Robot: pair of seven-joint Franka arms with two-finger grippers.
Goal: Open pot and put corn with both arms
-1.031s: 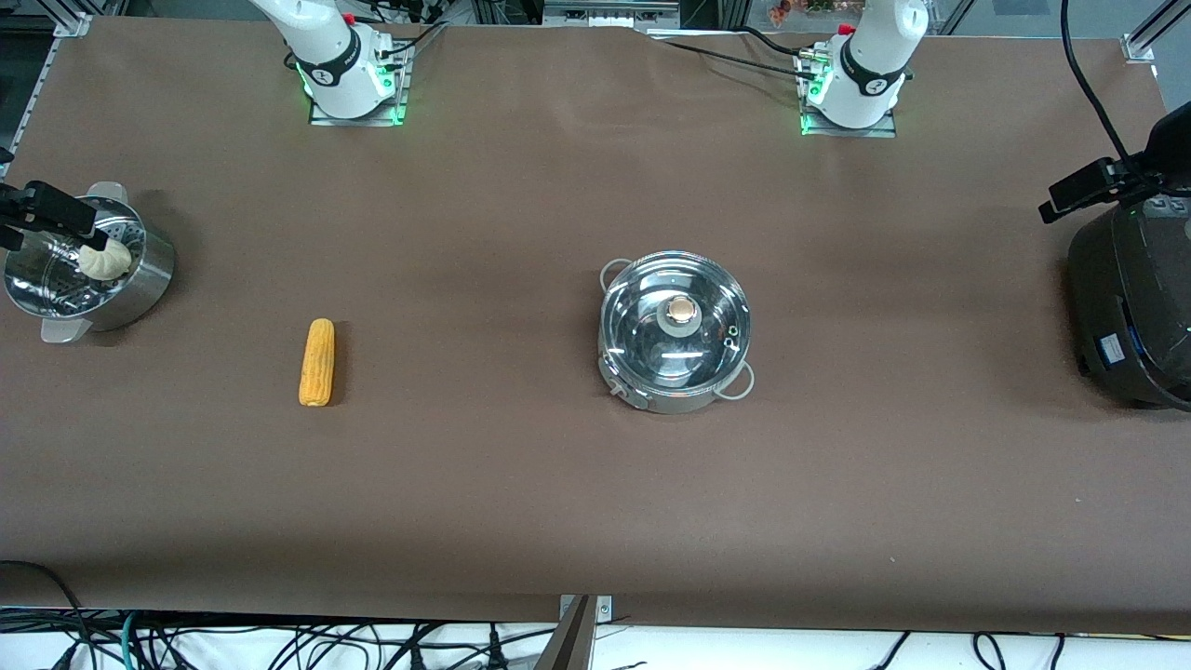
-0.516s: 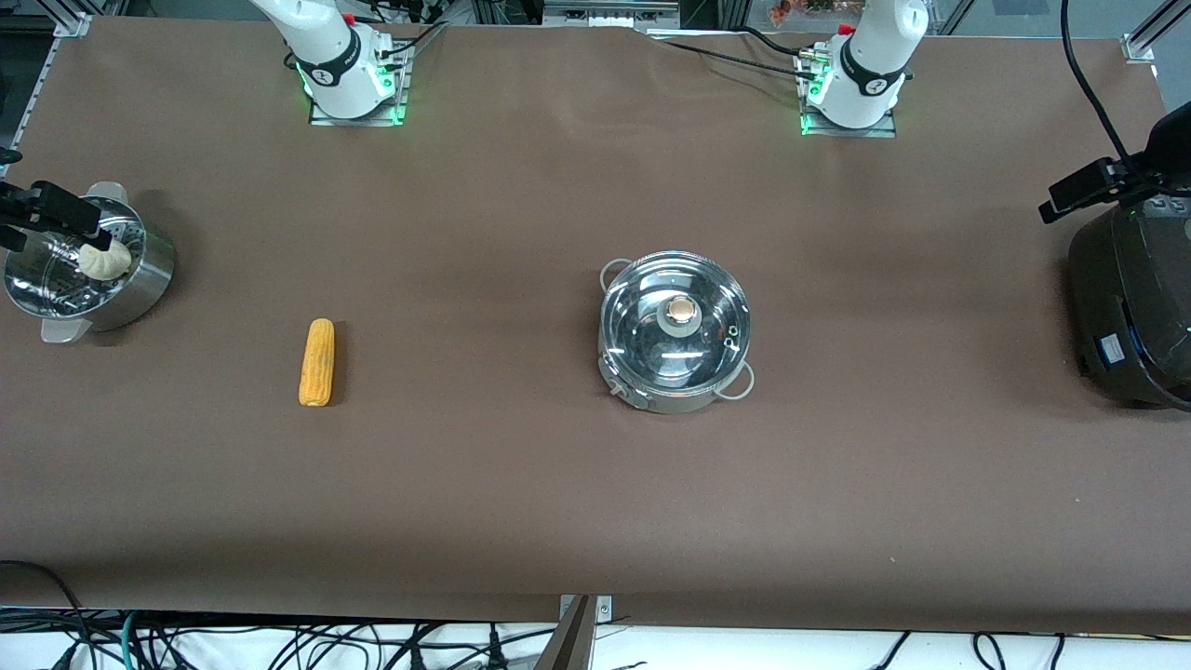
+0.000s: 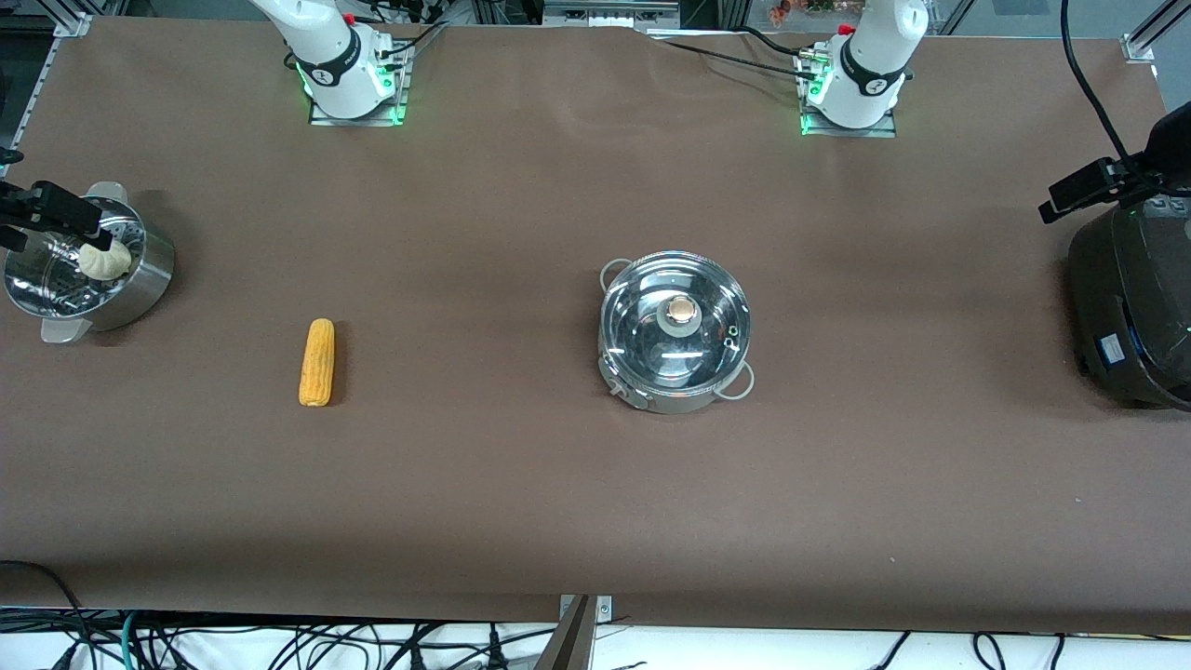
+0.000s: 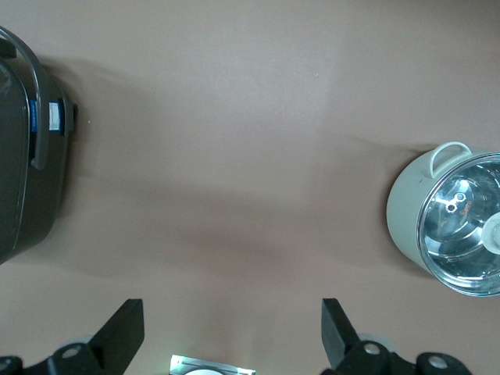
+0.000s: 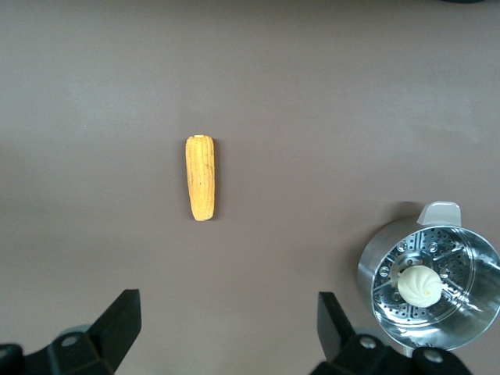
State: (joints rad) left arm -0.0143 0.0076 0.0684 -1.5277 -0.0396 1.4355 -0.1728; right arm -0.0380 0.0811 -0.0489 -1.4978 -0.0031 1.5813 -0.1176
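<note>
The pot (image 3: 675, 330) stands near the table's middle with its glass lid on, beige knob (image 3: 682, 307) on top; it also shows in the left wrist view (image 4: 453, 226). The corn (image 3: 316, 363) lies bare on the brown table toward the right arm's end and is seen from above in the right wrist view (image 5: 201, 178). High over bare table, my left gripper (image 4: 232, 312) is open and holds nothing. My right gripper (image 5: 228, 305) is also high, open and holding nothing. Both arms rise from their bases (image 3: 851, 88) (image 3: 344, 79) out of the front view's top.
A steel steamer basket (image 3: 149, 279) (image 5: 375, 273) holding a white bun (image 3: 104, 261) (image 5: 420, 285) sits at the right arm's end. A black piece (image 3: 51, 209) overhangs it. A large black cooker (image 3: 1130, 307) (image 4: 23, 156) stands at the left arm's end.
The black piece over the steamer basket has shifted very slightly toward the table's middle. Pot, corn and both grippers look unchanged.
</note>
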